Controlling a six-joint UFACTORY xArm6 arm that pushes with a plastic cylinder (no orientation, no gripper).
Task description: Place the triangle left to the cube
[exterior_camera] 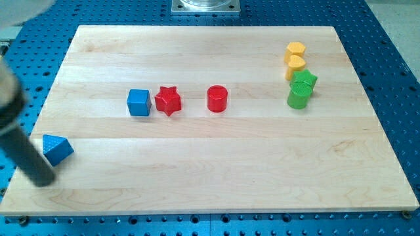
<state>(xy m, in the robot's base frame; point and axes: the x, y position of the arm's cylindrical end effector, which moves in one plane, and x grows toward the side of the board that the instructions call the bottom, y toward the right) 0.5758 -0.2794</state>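
Wooden table (pixel 216 170) fills the view, sitting on a blue pegboard base. Your arm's dark rod comes in from the view's left edge, and my tip (pixel 43 181) rests near the table's bottom-left corner, touching or just beside the blue triangle (pixel 58 149) on its lower-left side. No hand on this rig, so there's no open-or-closed state to give; it's a bare rod.

The blue cube (pixel 138 102) sits left of centre, w/ a red star (pixel 168 100) just beside it on the view's right and a red cylinder (pixel 217 99) a bit further right. Top right: two yellow blocks (pixel 295 58) stacked close in the view, then a green star (pixel 304 80) and green cylinder (pixel 298 97) bunched below them.

Progress, judging by layout: triangle is already left of the cube but well apart and much lower. You've got contact, approx.; the push up and rightward, stopping level w/ the cube's left face, is what's left.
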